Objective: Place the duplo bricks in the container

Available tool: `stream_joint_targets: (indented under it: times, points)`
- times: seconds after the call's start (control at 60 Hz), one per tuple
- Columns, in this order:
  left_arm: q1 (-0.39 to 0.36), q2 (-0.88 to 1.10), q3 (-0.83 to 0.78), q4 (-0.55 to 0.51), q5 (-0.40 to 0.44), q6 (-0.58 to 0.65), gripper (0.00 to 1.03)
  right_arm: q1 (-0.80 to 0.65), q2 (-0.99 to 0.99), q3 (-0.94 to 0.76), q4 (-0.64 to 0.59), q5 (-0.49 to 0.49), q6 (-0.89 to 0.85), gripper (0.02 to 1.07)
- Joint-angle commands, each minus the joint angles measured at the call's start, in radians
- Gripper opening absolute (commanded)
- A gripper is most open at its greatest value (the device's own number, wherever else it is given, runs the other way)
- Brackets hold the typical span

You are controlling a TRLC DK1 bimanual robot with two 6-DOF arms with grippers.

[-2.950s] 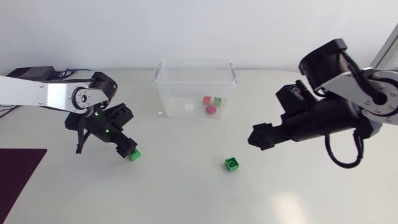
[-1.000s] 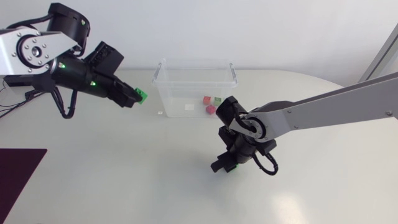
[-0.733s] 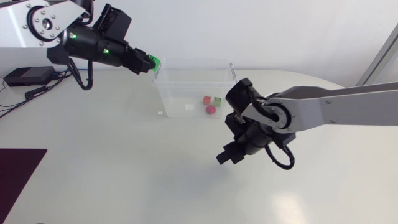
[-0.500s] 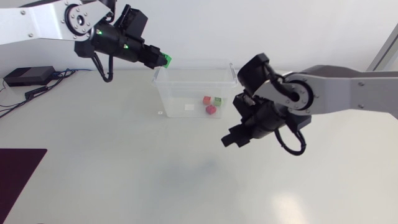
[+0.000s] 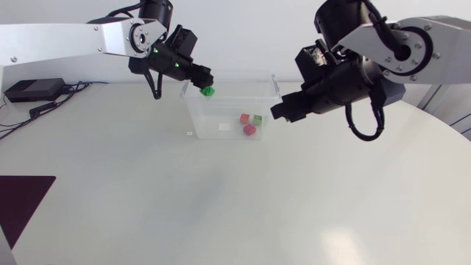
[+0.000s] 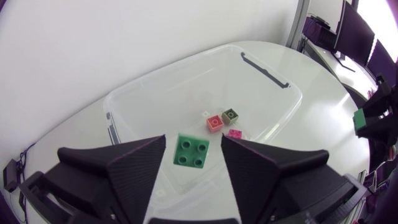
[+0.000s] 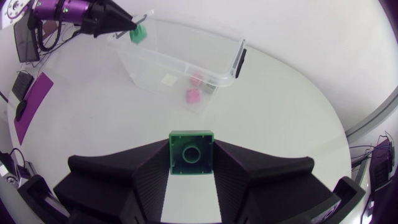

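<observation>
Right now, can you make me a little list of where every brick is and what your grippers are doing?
left gripper: open, above container
first green brick: between its fingers, untouched
right gripper: shut on second green brick
inside container: red brick, dark green brick, pink brick

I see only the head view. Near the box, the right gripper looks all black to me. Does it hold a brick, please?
Observer: Yes. The right wrist view shows a green brick clamped between both fingers of the right gripper.
Operator: Thank you. And the left one, does it grip its brick?
Observer: No. In the left wrist view the left gripper is open. The second green brick has a gap to each finger and is over the box.
</observation>
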Motion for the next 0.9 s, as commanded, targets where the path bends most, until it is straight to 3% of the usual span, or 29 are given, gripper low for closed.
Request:
stream_joint_targets:
  times: [0.0,0.333,0.883]
  points:
    - [-0.007,0.031,0.032,-0.005,-0.016,-0.019,1.00,-0.011,-0.011,0.051,0.026,-0.001,-0.018,0.31]
    - [0.013,-0.061,0.008,-0.134,-0.037,-0.013,1.00,-0.019,0.087,0.184,0.103,-0.004,-0.015,0.31]
    - [0.080,-0.544,-0.342,-0.137,-0.042,-0.002,1.00,-0.013,0.359,0.404,0.195,-0.008,-0.017,0.32]
